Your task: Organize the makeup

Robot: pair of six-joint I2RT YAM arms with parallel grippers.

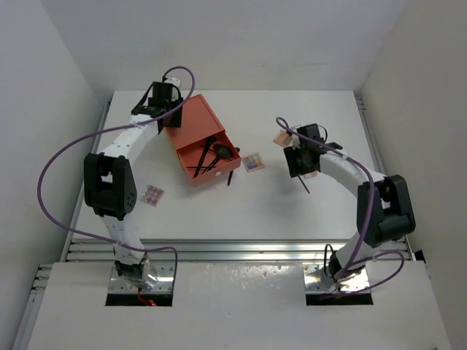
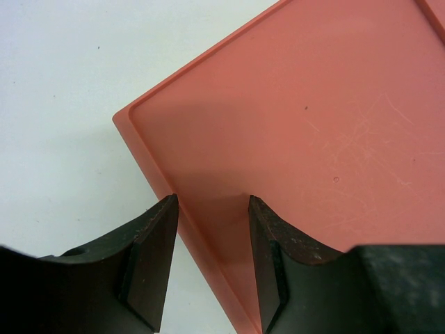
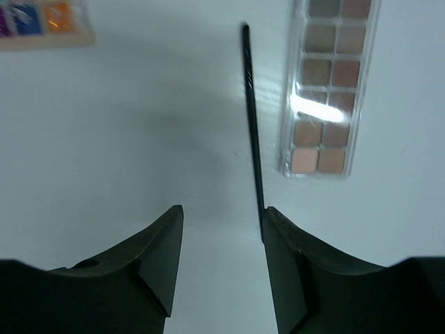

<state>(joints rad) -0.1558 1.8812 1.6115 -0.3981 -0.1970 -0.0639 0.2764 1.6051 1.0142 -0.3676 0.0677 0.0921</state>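
Hovering over the white table (image 3: 139, 104), the right gripper (image 3: 222, 212) stands open, a thin black stick (image 3: 250, 118) lying by one finger, beside a brown palette (image 3: 327, 90). The left gripper (image 2: 212, 202), jaws apart, sits over the edge of the orange box (image 2: 313, 125).

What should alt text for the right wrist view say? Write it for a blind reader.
The right gripper, jaws open, hangs over a white table, a thin black stick lying beside one finger and running away. A pink-brown palette lies right of the stick; the corner of a multicoloured palette shows top left.
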